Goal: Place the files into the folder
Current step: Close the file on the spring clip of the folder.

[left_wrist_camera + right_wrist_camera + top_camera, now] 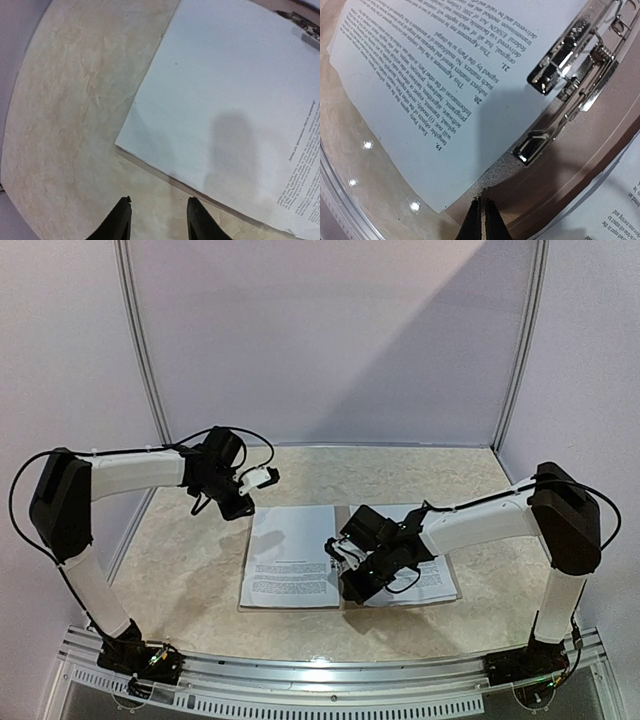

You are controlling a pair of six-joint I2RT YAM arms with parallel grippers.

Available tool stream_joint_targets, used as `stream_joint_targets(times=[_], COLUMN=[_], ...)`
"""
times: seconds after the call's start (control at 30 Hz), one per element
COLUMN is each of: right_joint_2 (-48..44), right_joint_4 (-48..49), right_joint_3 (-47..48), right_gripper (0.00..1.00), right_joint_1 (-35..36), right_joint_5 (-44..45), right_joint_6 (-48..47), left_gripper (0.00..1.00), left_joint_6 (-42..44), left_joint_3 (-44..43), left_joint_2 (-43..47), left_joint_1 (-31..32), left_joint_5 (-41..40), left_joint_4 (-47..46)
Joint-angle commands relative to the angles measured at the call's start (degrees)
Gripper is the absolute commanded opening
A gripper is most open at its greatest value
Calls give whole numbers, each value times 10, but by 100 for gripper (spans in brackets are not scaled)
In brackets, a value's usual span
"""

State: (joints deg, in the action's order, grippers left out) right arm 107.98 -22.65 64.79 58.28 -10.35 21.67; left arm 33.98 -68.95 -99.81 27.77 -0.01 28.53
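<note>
Hovering over the table (65, 125), my left gripper (159, 202) stands part-open and empty. The files (225, 100) are at its one o'clock, lying in the open folder (580, 165). My right gripper (483, 202) is pinched closed on nothing, with the clip (570, 65) at its one o'clock. Thin, floppy, slippery sheets, I judge: pinch a free corner.

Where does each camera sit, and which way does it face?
Top: above and behind, looking down at table, left sheet; left arm, right arm show.
Left wrist: over that sheet's corner, facing down; open left pincer shows.
Right wrist: low over folder, clip, printed sheet; shut right pincer shows.
Shared: top and left wrist both show the left sheet.
</note>
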Motion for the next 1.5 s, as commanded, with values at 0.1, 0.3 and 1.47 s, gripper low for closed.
stream_joint_targets(times=[0.1, 0.3, 1.47], right_joint_2=[22, 29, 94], right_joint_4=[47, 51, 47], right_joint_3=[-9, 5, 145], right_gripper=[3, 3, 2], right_joint_1=[-15, -23, -84], right_joint_5=[4, 20, -16], right_joint_6=[-14, -21, -79], left_gripper=[41, 42, 43], left_joint_6=[-2, 0, 1], left_joint_3=[53, 64, 66], left_joint_2=[7, 4, -11], left_joint_1=[7, 6, 6], left_joint_5=[45, 48, 53], left_joint_4=[21, 19, 32])
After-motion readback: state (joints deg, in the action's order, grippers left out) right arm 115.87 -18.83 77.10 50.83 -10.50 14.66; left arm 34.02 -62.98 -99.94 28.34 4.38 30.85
